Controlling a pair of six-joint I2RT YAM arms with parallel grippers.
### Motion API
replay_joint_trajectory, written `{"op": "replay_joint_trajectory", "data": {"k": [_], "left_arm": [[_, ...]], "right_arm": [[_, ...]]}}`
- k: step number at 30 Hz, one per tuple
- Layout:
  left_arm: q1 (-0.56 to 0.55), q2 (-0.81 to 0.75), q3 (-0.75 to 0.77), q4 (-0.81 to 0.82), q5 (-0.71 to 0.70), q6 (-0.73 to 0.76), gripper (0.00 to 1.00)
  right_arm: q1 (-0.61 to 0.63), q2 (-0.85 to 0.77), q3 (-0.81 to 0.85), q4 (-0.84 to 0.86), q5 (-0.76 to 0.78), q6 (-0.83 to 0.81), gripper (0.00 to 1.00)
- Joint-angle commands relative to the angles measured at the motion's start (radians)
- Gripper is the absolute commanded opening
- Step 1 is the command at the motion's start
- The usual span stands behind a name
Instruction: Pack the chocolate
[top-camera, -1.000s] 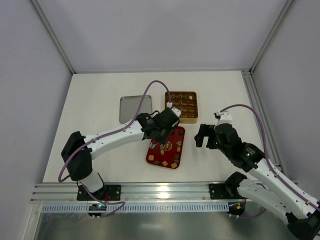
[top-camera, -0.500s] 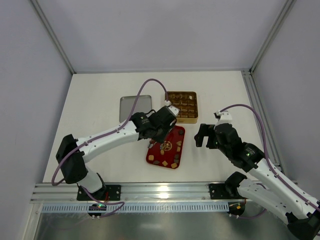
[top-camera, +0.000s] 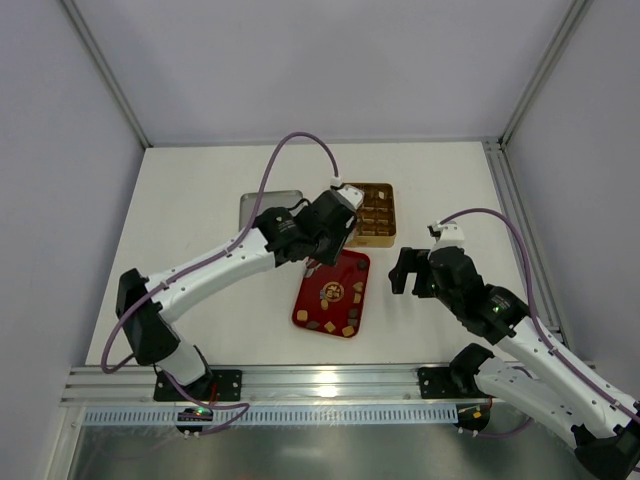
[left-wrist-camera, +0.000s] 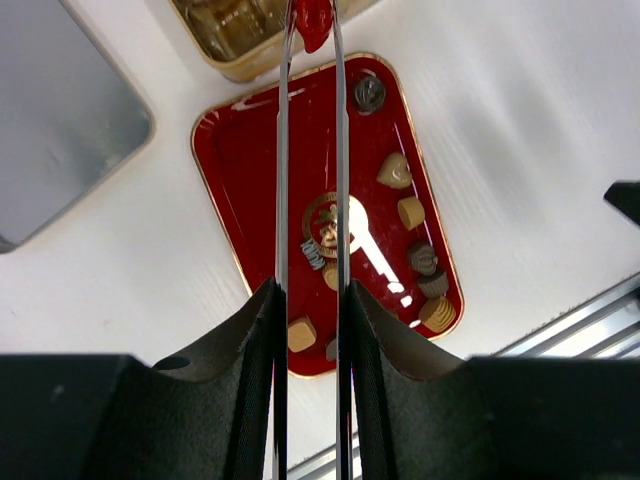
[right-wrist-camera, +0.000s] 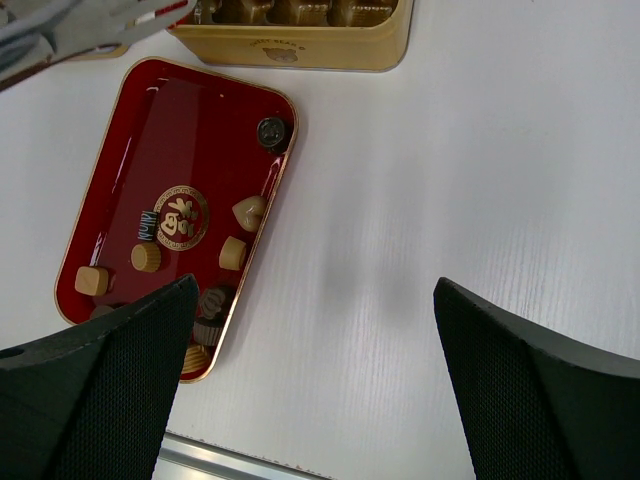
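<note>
Your left fingers (left-wrist-camera: 262, 340) are stretched over the far end of the red tray (left-wrist-camera: 250, 170), and their thin tips are at the near edge of the gold tin (left-wrist-camera: 250, 62). They stand close together with only a narrow slit between them. Something small and red sits at the tips, and you cannot tell whether it is a held piece or part of the fingers. The chocolates (left-wrist-camera: 394, 172) lie loose in the tray, nearer than those tips, mostly along its right side and near end. None of them touches the fingers. The tin's compartments look mostly empty. A grey lid (top-camera: 255, 210) lies on the bench (top-camera: 200, 180) left of the tin. Your right fingers (right-wrist-camera: 90, 370) are spread wide and released, holding nothing, above the bench just right of the tray and apart from the chocolates.
</note>
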Motion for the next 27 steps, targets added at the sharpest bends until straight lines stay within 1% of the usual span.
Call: {"op": "replay_joint_trajectory", "data": {"k": [1, 9, 14, 22, 27], "left_arm": [[0.027, 0.042, 0.087, 0.018, -0.028, 0.028, 0.31], [0.122, 0.215, 0.269, 0.044, 0.0, 0.082, 0.31], [0.162, 0.298, 0.329, 0.068, 0.031, 0.107, 0.31], [0.192, 0.385, 0.346, 0.124, 0.055, 0.131, 0.31], [0.201, 0.41, 0.349, 0.142, 0.057, 0.131, 0.31]], "right_arm": [[0.0, 0.003, 0.019, 0.027, 0.008, -0.006, 1.0], [-0.002, 0.004, 0.036, 0.013, 0.013, -0.018, 1.0], [0.0, 0.009, 0.039, 0.008, 0.011, -0.023, 1.0], [0.0, 0.013, 0.034, 0.013, 0.008, -0.02, 1.0], [0.0, 0.01, 0.031, 0.013, 0.007, -0.017, 1.0]]}}
